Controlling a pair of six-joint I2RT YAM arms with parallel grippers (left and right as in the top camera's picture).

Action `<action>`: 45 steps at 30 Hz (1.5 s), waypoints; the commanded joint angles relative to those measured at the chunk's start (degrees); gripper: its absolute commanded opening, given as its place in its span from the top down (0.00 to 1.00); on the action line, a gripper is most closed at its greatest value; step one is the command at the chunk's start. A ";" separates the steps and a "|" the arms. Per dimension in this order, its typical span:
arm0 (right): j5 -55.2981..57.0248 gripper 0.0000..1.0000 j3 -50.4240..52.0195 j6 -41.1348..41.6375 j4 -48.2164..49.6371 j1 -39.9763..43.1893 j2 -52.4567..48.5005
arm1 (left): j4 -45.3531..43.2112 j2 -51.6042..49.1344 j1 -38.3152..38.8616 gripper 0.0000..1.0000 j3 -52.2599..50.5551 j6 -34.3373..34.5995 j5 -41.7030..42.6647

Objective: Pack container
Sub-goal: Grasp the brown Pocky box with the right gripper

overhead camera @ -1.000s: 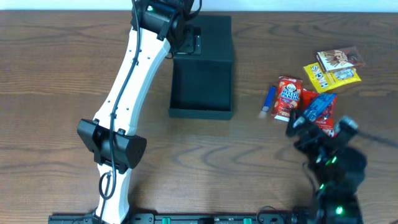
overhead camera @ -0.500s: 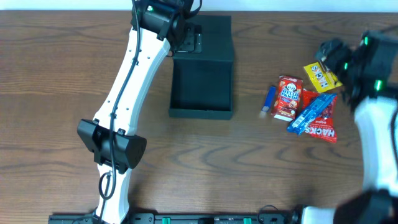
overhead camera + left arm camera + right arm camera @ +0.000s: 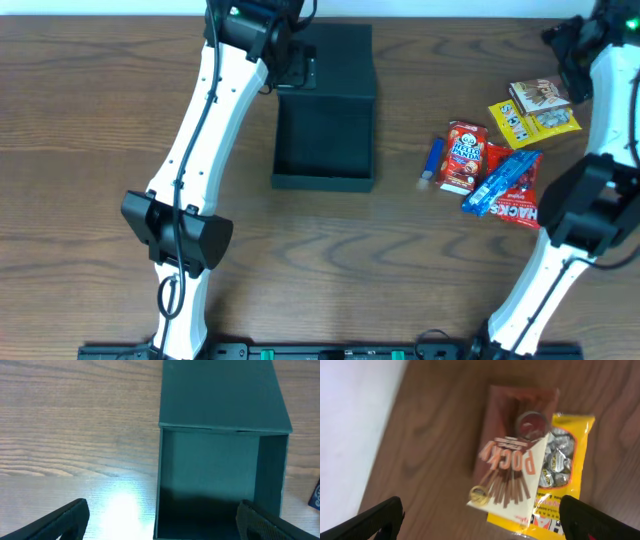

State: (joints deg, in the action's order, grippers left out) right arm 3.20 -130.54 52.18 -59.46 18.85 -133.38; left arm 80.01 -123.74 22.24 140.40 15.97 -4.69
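Robotics lab bench: left arm point(image 3: 205, 120), right arm point(image 3: 608, 100) mounted at wood-grain table point(image 3: 80, 120) (base rail point(image 3: 330, 352) along near edge).

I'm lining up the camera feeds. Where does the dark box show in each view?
Overhead: the container sits upper centre, lid flap toward the top edge.
Left wrist: it fills the centre and right, open and empty.
Right wrist: not in it.
Shared landmark: the blue packet right of the container, at the left wrist view's right edge.
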 commanded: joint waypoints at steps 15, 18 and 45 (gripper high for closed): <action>-12.59 0.01 -2.21 6.62 0.48 2.95 -8.48 | 1.86 0.28 -2.47 0.05 0.98 -4.26 -0.15; -11.34 0.01 -2.21 6.99 0.57 2.86 -9.62 | 1.90 0.28 -2.47 0.05 0.98 -4.28 -0.15; -15.45 0.27 -2.21 5.99 3.93 2.86 -14.71 | 2.08 0.28 -2.51 0.05 0.98 -5.27 -0.17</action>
State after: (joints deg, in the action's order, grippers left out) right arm -11.57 -132.18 58.54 -55.55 21.93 -145.88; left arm 81.89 -123.74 20.03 140.40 11.70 -4.67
